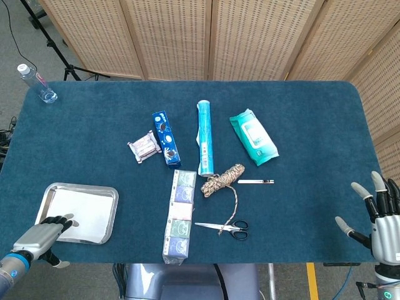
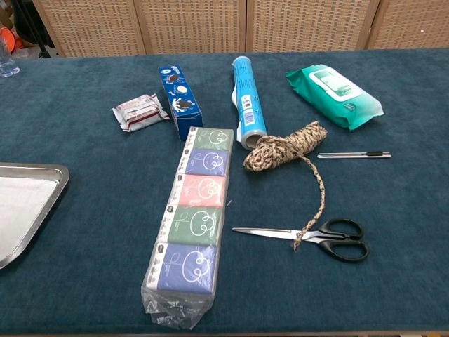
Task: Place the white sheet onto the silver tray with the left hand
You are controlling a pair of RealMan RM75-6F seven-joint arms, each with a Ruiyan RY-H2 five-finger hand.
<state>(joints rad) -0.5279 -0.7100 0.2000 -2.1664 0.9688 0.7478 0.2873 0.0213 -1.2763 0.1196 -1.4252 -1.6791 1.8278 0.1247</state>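
The silver tray (image 1: 110, 215) lies at the near left of the blue table, and its right part shows at the left edge of the chest view as the tray (image 2: 50, 193). The white sheet (image 1: 84, 209) lies flat inside it, seen in the chest view as a pale sheet (image 2: 17, 207). My left hand (image 1: 42, 236) rests at the tray's near left corner, light grey fingertips over the sheet, holding nothing that I can see. My right hand (image 1: 378, 215) hovers at the near right table edge, fingers spread, empty. Neither hand shows in the chest view.
A strip of tissue packs (image 1: 179, 212), scissors (image 1: 228, 228), a rope coil (image 1: 222, 180), a utility knife (image 1: 255, 181), a teal roll (image 1: 205, 136), a wipes pack (image 1: 253, 136), a blue box (image 1: 165, 137) and a small packet (image 1: 144, 147) fill the middle. A water bottle (image 1: 36, 82) stands far left.
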